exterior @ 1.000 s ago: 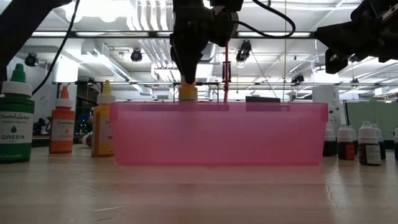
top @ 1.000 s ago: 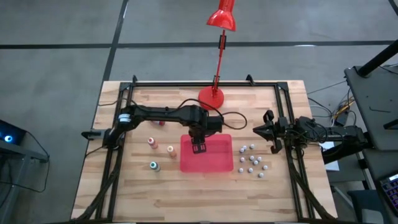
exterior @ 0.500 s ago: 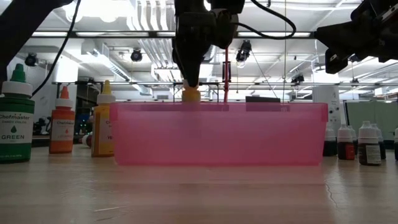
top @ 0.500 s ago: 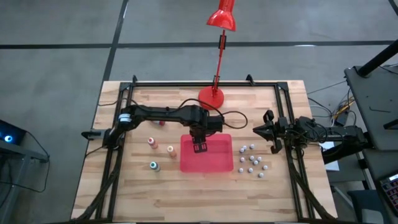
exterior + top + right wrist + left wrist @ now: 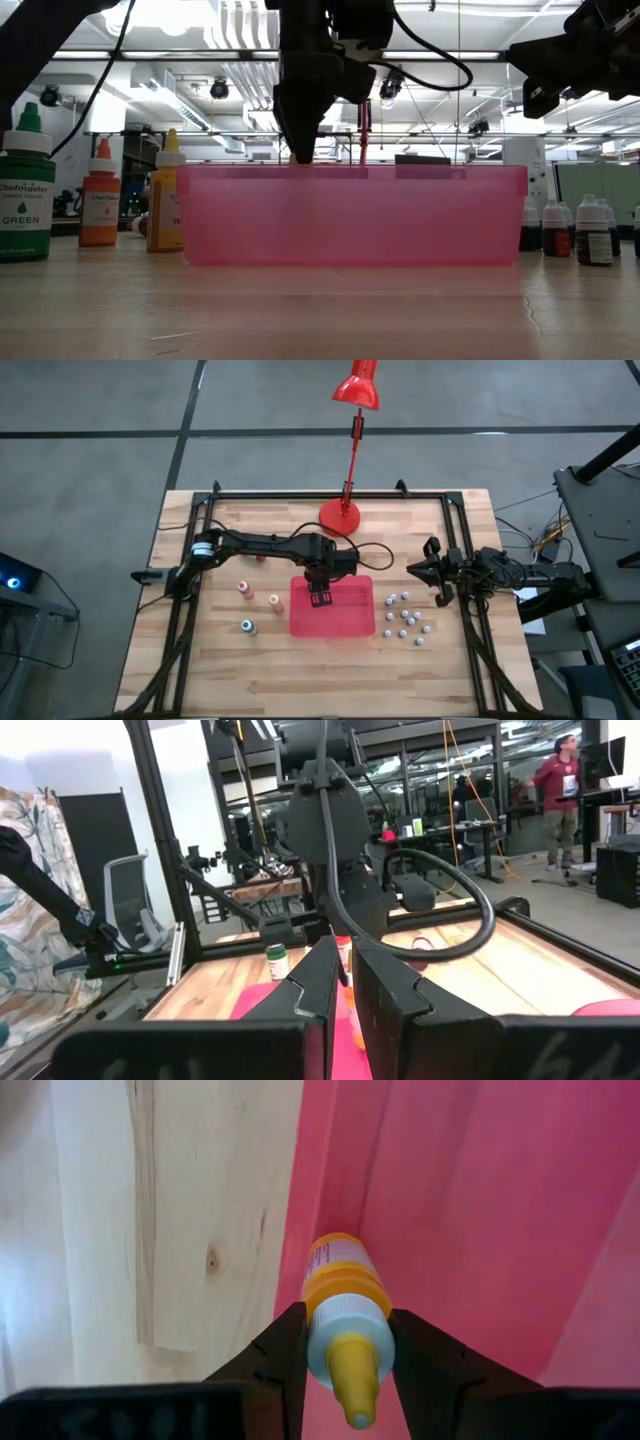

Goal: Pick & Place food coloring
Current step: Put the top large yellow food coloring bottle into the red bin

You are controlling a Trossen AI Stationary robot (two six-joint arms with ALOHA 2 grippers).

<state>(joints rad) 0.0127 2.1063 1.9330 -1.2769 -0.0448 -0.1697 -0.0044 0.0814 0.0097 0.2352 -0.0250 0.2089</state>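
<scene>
My left gripper [image 5: 320, 596] points down into the left part of the red tray [image 5: 355, 622] and is shut on a food coloring bottle with a yellow cap [image 5: 345, 1305]. In the low view the tray's pink wall [image 5: 400, 215] hides the bottle below the gripper [image 5: 300, 152]. Three more bottles stand upright on the wood left of the tray: pink-capped [image 5: 243, 588], orange [image 5: 273, 600] and green [image 5: 247, 626]. A red-capped one [image 5: 259, 557] lies on its side farther back. My right gripper [image 5: 430, 572] waits shut at the table's right edge. My left gripper pinches the bottle at its white collar [image 5: 345, 1332], just under the yellow nozzle, between its two fingers [image 5: 285, 1350]. The fingers come from above, pointing down. The bottle hangs upright below them, inside the tray near its left wall. Whether its base touches the tray floor, I cannot tell.
Several small dark bottles with white caps [image 5: 405, 615] stand right of the tray. A red desk lamp's base [image 5: 340, 516] sits behind the tray. Black frame rails [image 5: 190, 590] run along the table's left and right sides. Bare wood lies in front of the tray.
My left gripper has gone down with the yellow-capped bottle. The bottle's body, which showed above the tray's rim in the low view, has sunk behind the tray wall.
</scene>
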